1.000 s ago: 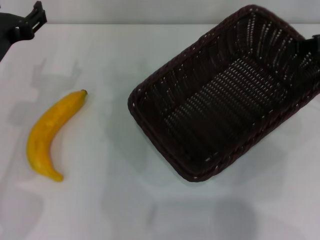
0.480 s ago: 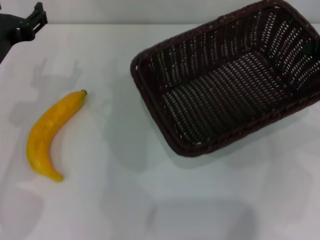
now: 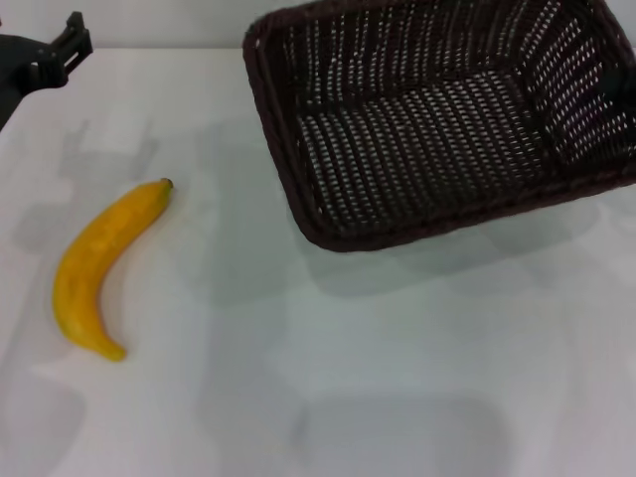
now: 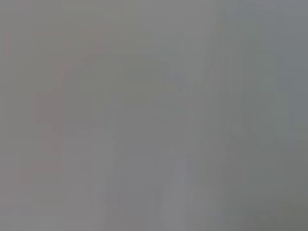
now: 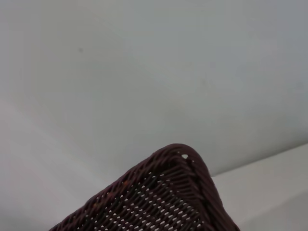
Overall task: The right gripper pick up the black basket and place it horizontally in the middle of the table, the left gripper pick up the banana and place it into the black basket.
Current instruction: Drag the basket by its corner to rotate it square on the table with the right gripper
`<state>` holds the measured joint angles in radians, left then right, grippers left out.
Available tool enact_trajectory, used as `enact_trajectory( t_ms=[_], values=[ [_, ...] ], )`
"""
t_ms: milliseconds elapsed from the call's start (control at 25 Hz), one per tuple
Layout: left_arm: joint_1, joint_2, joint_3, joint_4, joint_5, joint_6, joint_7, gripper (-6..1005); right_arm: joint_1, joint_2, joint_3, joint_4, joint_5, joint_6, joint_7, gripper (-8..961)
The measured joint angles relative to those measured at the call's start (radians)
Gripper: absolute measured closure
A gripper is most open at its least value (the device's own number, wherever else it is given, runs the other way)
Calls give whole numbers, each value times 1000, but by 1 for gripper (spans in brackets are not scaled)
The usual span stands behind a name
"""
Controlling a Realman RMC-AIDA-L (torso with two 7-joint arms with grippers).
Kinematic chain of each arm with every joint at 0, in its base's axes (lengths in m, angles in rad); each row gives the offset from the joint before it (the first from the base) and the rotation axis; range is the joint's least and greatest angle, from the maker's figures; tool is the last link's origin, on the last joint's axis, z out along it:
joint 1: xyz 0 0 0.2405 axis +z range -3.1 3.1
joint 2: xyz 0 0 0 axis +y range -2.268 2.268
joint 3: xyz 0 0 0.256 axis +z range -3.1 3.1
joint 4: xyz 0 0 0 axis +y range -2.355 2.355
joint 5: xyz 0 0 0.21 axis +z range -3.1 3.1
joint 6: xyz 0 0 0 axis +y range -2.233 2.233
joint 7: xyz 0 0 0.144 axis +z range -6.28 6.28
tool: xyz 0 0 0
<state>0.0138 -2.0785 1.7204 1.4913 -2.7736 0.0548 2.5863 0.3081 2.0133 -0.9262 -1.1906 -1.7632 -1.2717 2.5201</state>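
The black basket (image 3: 437, 109) hangs tilted above the white table (image 3: 397, 378) at the back right, its opening facing me and its long side running left to right. My right gripper (image 3: 628, 99) holds it at its right end, mostly hidden behind the woven wall. The right wrist view shows one basket corner (image 5: 178, 192) close up. The banana (image 3: 99, 263) lies flat on the table at the left, dark stem tip pointing away from me. My left gripper (image 3: 60, 48) is parked open at the far left corner, well behind the banana.
The basket's shadow falls on the table beneath it. The table's far edge meets a pale wall (image 3: 159, 20) at the back. The left wrist view shows only a plain grey surface.
The basket has risen, swung from a diagonal lie to a left-right lie and moved toward the back. The banana and the left arm have not moved.
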Motion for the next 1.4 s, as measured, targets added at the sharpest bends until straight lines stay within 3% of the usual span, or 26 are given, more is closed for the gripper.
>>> enact_trajectory(
  t_ms=[320,880,1400],
  values=[
    [7,0,-13,-19,-2,-48,0,124,-80,-4,-208,-6,115,153,-18,779],
    [16,1,-33,-27,4,-67,0,124,-196,-3,-496,-129,146,454,-5,778],
    [37,2,-45,-22,5,-76,0,125,-208,-3,-553,-134,136,535,-9,777]
  ],
)
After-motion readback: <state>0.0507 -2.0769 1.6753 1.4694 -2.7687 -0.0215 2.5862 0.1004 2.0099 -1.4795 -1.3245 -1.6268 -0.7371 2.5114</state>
